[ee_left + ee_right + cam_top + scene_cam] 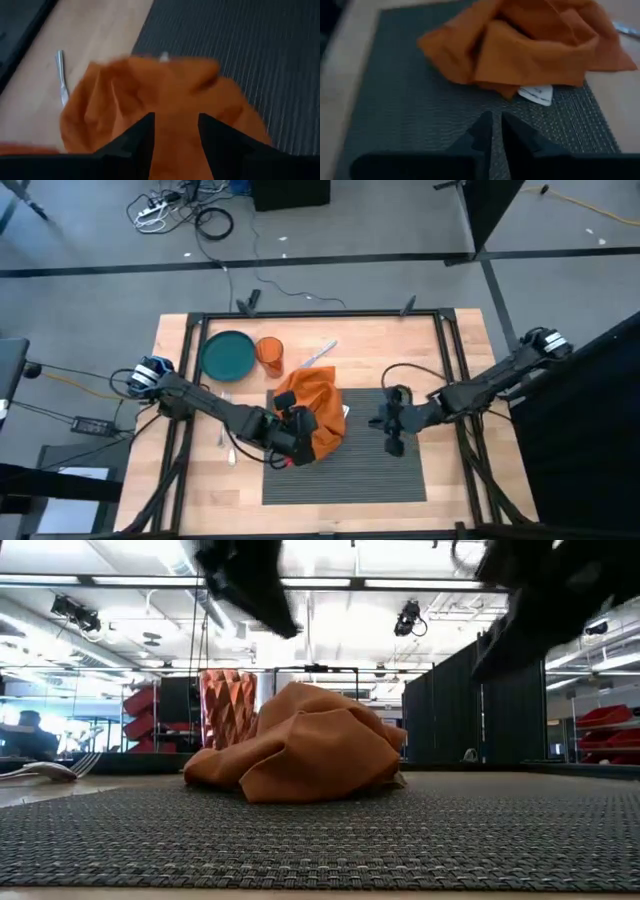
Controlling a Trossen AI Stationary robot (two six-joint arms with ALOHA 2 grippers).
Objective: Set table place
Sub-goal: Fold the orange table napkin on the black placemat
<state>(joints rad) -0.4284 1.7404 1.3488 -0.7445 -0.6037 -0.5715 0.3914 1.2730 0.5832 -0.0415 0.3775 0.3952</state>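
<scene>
The dark grey ribbed placemat point(370, 470) lies flat near the table's front edge. A crumpled orange napkin point(318, 408) rests in a heap on the mat's far left part point(300, 745), a white tag point(536, 93) sticking out from under it. My left gripper point(290, 438) hovers open above the napkin's near left side, and in the left wrist view its fingers point(176, 120) frame the cloth from above. My right gripper point(392, 430) hangs shut over the mat point(410, 100), to the right of the napkin and clear of it point(493, 132).
A teal plate point(230, 355) and an orange faceted cup point(270, 355) stand at the far left of the table. A fork point(60, 770) lies left of the mat, and another piece of cutlery point(320, 355) lies beyond the napkin. The mat's right half is bare.
</scene>
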